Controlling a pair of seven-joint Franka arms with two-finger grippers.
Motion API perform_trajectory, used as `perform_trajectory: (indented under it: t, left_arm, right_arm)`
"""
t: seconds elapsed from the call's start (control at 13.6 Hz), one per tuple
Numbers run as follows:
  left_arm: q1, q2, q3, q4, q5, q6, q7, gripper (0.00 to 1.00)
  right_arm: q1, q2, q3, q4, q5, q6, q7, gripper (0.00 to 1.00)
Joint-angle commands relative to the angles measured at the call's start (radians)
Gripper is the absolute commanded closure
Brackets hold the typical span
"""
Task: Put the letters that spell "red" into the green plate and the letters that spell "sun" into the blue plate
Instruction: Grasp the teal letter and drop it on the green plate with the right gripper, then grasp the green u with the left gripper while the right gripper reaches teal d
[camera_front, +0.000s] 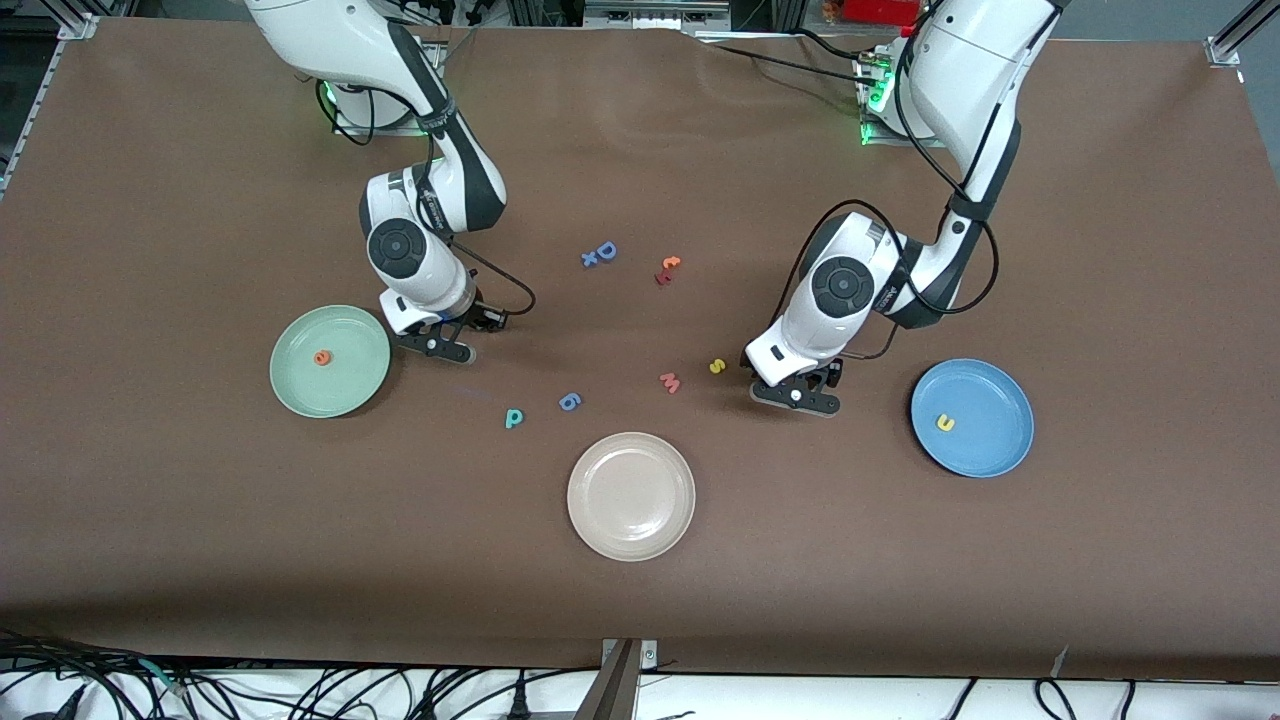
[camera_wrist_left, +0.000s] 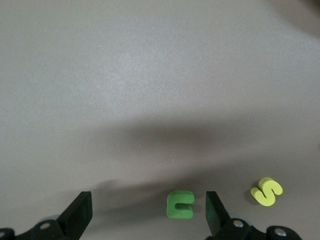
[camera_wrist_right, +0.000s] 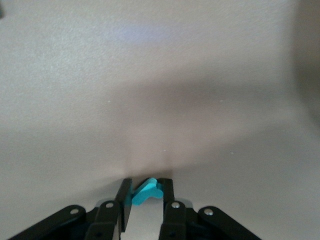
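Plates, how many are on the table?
3: green plate toward the right arm's end, blue plate toward the left arm's end, beige plate between them, nearest the front camera.

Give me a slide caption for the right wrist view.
Right gripper shut on a small teal letter above the brown table.

A brown matte table cover (camera_front: 640, 620) fills nearly the whole front view, w/ faint creases and a soft sheen toward the top centre. Metal corner brackets (camera_front: 1225, 48) pin it at the top corners; a metal frame post (camera_front: 620, 680) meets the table's near edge at mid-width. Below that edge, black cables (camera_front: 300, 690) trail over a white floor strip (camera_front: 850, 700). Along the top, dark equipment racks and a red box (camera_front: 880, 10) sit partly cropped. Light is even, overhead, shadows soft.
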Motion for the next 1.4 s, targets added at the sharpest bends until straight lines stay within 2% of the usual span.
perform_trajectory:
  t: [0.0, 0.3, 0.52, 0.81, 0.96, 1.03, 1.18, 1.25, 1.33]
  left_arm:
    - [-0.020, -0.031, 0.005, -0.042, 0.025, 0.019, -0.043, 0.00]
    - [-0.060, -0.029, 0.006, -0.051, 0.026, 0.019, -0.093, 0.00]
    - [-0.064, -0.023, 0.008, -0.083, 0.028, 0.079, -0.100, 0.00]
    - [-0.063, -0.009, 0.009, -0.082, 0.028, 0.098, -0.098, 0.00]
    - [-0.064, -0.006, 0.009, -0.082, 0.028, 0.098, -0.100, 0.01]
    - [-0.064, -0.005, 0.009, -0.082, 0.037, 0.102, -0.100, 0.02]
    - [-0.057, 0.000, 0.009, -0.082, 0.080, 0.107, -0.101, 0.10]
    - [-0.057, 0.003, 0.009, -0.082, 0.080, 0.108, -0.101, 0.14]
    - [-0.057, 0.006, 0.009, -0.082, 0.080, 0.116, -0.101, 0.16]
  right_arm:
    - [0.004, -0.082, -0.059, 0.029, -0.004, -0.146, -0.049, 0.88]
    - [0.004, -0.111, -0.231, 0.086, -0.004, -0.336, -0.278, 0.88]
    - [-0.008, -0.094, -0.338, 0.086, -0.004, -0.346, -0.453, 0.87]
    - [-0.044, 0.022, -0.349, 0.090, 0.002, -0.264, -0.507, 0.85]
    - [-0.047, 0.047, -0.349, 0.106, 0.002, -0.258, -0.507, 0.84]
    - [-0.047, 0.053, -0.349, 0.109, 0.004, -0.260, -0.507, 0.76]
    - [-0.050, 0.052, -0.349, 0.112, 0.004, -0.257, -0.507, 0.29]
    - [-0.048, 0.047, -0.349, 0.133, 0.005, -0.267, -0.507, 0.22]
    - [-0.050, 0.038, -0.351, 0.159, 0.005, -0.273, -0.505, 0.22]
